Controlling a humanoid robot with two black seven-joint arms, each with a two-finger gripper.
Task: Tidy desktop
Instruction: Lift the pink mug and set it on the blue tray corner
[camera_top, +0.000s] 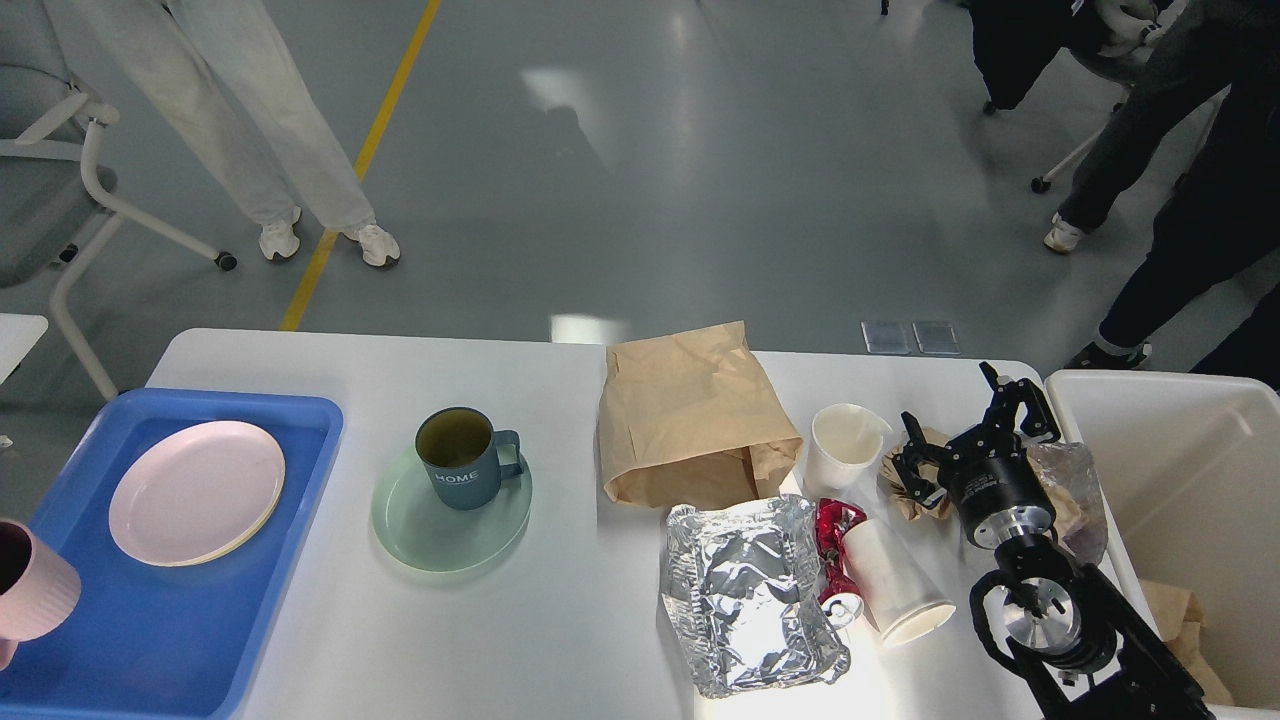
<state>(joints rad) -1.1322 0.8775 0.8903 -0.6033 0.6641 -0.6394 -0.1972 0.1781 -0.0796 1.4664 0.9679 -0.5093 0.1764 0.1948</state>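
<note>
On the desktop (560, 640), smooth matte white with rounded corners, spread wide under everything. At its left end, a glossy blue tray (120, 640) of moulded plastic, holding a round pale-pink plate (197, 492). At the tray's near-left corner, cut by the picture's edge, a ribbed pink mug (35, 592) with a dark inside. Just right of the tray, a round mint saucer (445, 530) bearing a teal mug (462, 457) lettered HOME. Well right of the tray, past the desktop's middle, a creased brown paper bag (690, 415); nearer than it, a crinkled foil packet (745, 595). Beside the foil, a red wrapper (832, 530) and a white paper cup (893, 585) lying on its side; behind these, a second cup (842, 445) upright. Farther right, right gripper (968, 440) with fingers parted, empty, over crumpled brown paper (905, 490), clear plastic (1070, 480) beside it. Off the right end, a white open bin (1180, 440). Left gripper out of sight.
</note>
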